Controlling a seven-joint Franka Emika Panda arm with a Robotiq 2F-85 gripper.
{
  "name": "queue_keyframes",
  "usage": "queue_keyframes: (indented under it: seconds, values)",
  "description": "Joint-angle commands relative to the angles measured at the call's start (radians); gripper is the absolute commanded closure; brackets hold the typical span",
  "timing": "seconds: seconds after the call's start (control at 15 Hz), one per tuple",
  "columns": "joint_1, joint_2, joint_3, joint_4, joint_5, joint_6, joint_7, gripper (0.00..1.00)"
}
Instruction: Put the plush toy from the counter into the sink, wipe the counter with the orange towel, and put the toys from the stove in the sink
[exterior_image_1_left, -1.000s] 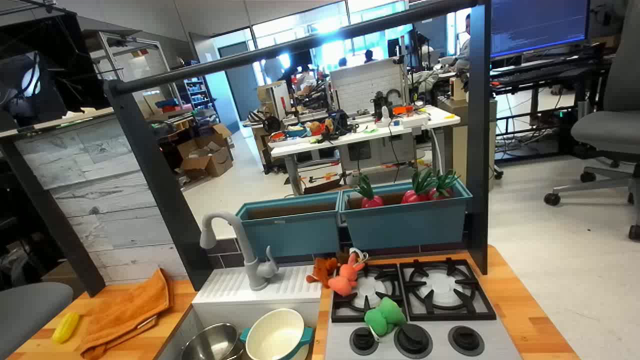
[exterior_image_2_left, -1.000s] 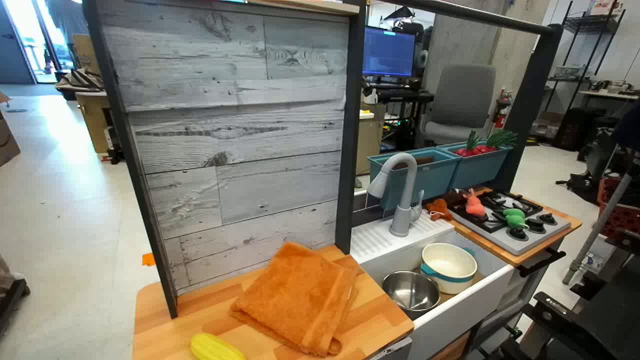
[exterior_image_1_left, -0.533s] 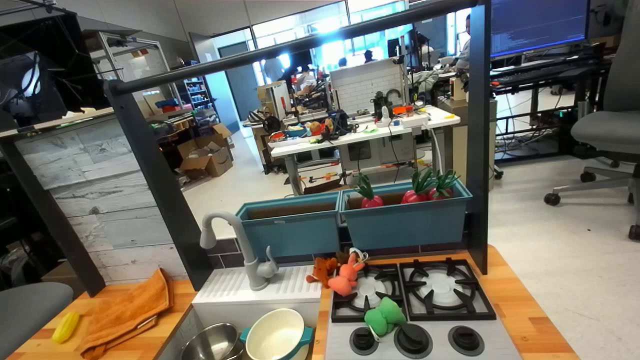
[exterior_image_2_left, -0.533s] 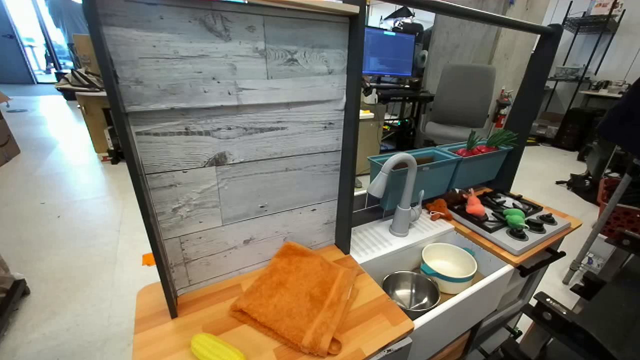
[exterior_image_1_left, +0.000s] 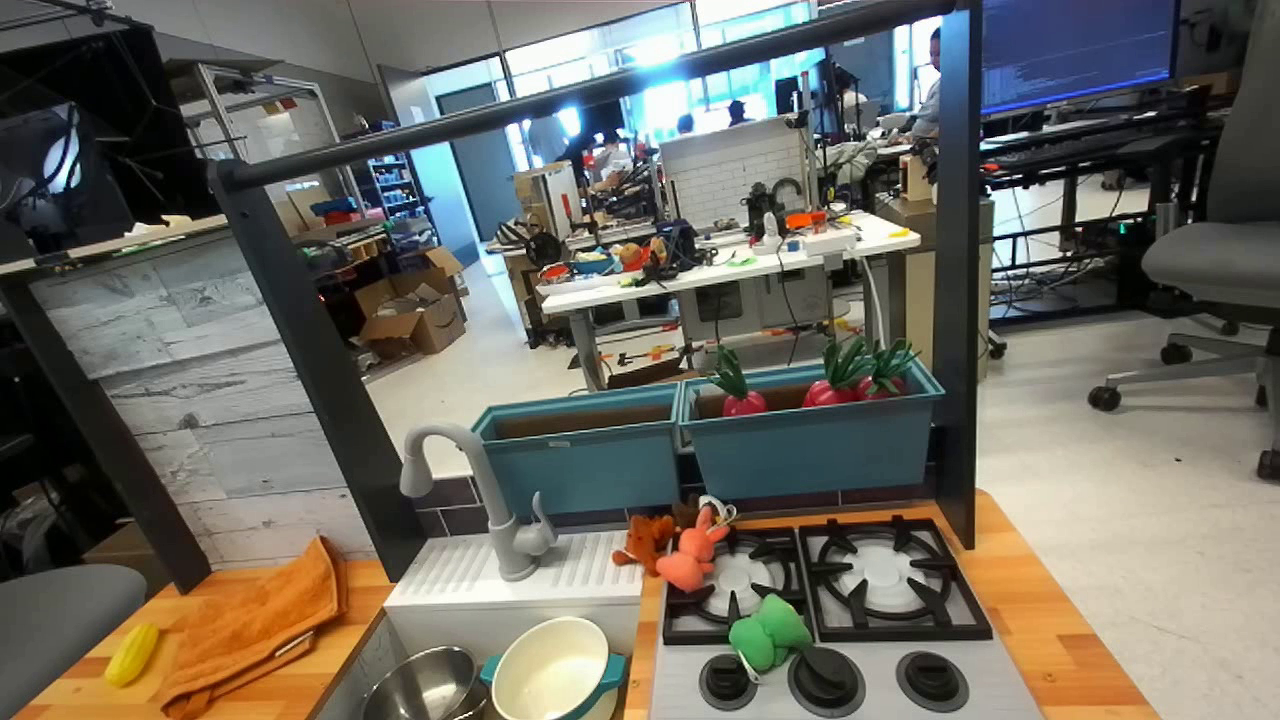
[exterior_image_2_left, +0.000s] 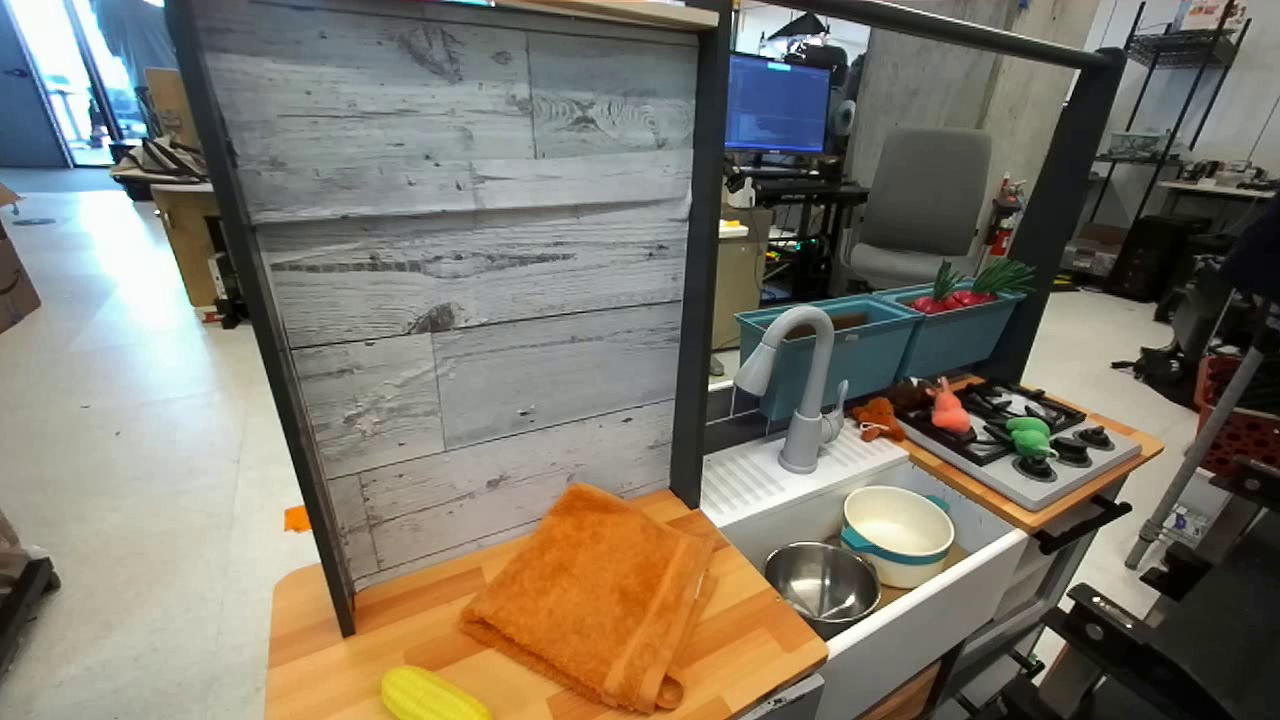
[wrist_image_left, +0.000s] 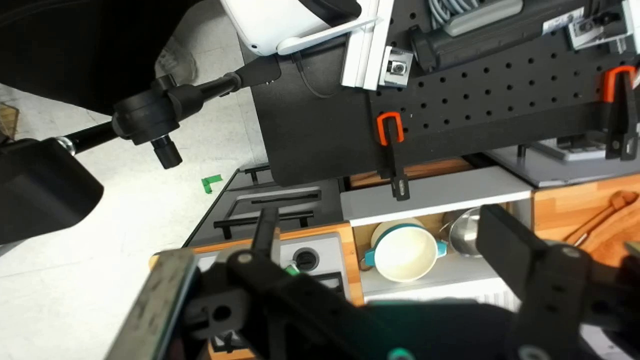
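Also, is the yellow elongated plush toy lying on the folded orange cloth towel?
No, the yellow plush toy lies beside the orange towel, directly on the light-brown wooden counter.

Windows (exterior_image_1_left: 600, 45) glow beyond a white table (exterior_image_1_left: 592, 294) (cluttered) on pale floor (exterior_image_1_left: 1130, 500).

Surface (exterior_image_2_left: 410, 610), smooth plank-grained wood; towel (exterior_image_2_left: 590, 590), matt cloth with a rough pile. Bowl (exterior_image_2_left: 822, 578), shiny metal; planters (exterior_image_1_left: 815, 445), smooth, apparently plastic. Green toy (exterior_image_1_left: 768, 635), matt cloth.
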Motion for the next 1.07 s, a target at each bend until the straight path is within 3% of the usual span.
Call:
queue_keyframes:
  seconds: [0.0, 0.13, 0.4, 0.47, 0.67, 1.0]
  values:
    - [0.038, 0.004, -0.042, 0.002, -0.005, -0.099, -0.158, 0.0]
    - [0.059, 0.062, -0.016, -0.002, -0.02, -0.136, -0.17, 0.0]
    - [0.146, 0.241, 0.016, -0.032, 0.01, -0.099, -0.147, 0.0]
    - [0.118, 0.136, -0.002, -0.038, 0.004, -0.107, -0.164, 0.0]
    - [0.14, 0.242, 0.021, -0.037, 0.007, -0.102, -0.151, 0.0]
    - [0.14, 0.255, 0.022, -0.028, 0.007, -0.101, -0.151, 0.0]
